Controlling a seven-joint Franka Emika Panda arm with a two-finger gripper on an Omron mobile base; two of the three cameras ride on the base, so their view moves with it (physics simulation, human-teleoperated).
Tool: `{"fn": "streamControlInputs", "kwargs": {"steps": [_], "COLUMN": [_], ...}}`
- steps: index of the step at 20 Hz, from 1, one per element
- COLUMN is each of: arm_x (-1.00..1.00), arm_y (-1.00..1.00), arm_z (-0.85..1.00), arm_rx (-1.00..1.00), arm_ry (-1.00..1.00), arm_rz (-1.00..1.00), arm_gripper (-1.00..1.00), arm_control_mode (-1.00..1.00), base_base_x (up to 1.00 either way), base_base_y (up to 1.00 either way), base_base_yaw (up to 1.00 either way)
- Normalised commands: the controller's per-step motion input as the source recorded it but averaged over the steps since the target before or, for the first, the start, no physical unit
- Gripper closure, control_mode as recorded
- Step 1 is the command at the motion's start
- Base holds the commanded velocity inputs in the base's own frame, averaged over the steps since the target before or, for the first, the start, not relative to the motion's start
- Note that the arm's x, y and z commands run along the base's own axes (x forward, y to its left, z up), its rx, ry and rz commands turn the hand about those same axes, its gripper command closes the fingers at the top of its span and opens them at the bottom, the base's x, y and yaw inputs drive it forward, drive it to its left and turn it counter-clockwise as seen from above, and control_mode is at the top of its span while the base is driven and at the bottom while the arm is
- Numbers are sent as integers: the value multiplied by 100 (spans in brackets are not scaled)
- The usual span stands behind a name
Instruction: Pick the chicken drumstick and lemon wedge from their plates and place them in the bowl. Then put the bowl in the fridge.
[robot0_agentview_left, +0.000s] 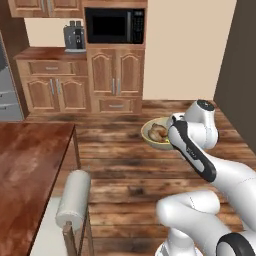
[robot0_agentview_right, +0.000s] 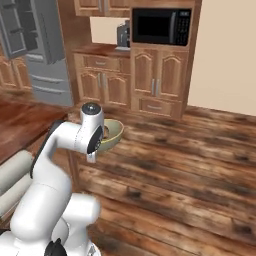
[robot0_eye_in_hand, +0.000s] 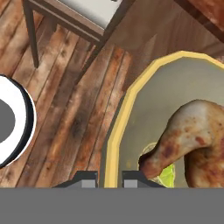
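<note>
Both foods are loaded, so the fridge leg is in hand; the hand (robot0_eye_in_hand: 109, 177), narrowed, pinches the thick rim of the bowl (robot0_eye_in_hand: 114, 131), carrying it above the plank floor (robot0_agentview_left: 120, 170). Inside lie the chicken drumstick (robot0_eye_in_hand: 192, 140), lumpy and golden-brown, and the lemon wedge (robot0_eye_in_hand: 168, 175), a yellow-green sliver under its bone end. The fridge (robot0_agentview_right: 40, 50), grey steel, stands at ten o'clock in the right base view; next likely a level carry there.
</note>
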Motion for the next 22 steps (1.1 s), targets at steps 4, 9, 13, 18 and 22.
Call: {"fn": "streamControlInputs", "kwargs": {"steps": [4,9,13,18,22], "arm_x": [0,0,0,0,0], "arm_y": [0,0,0,0,0], "arm_z": [0,0,0,0,0], "arm_rx": [0,0,0,0,0], "arm_ry": [0,0,0,0,0], "arm_rz": [0,0,0,0,0], "arm_gripper": [100,100,100,100,100], "arm_control_mode": [100,100,100,100,100], "base_base_x": [87,89,94,93,90], "base_base_y": [0,0,0,0,0], "base_base_yaw": [0,0,1,9,19]}}
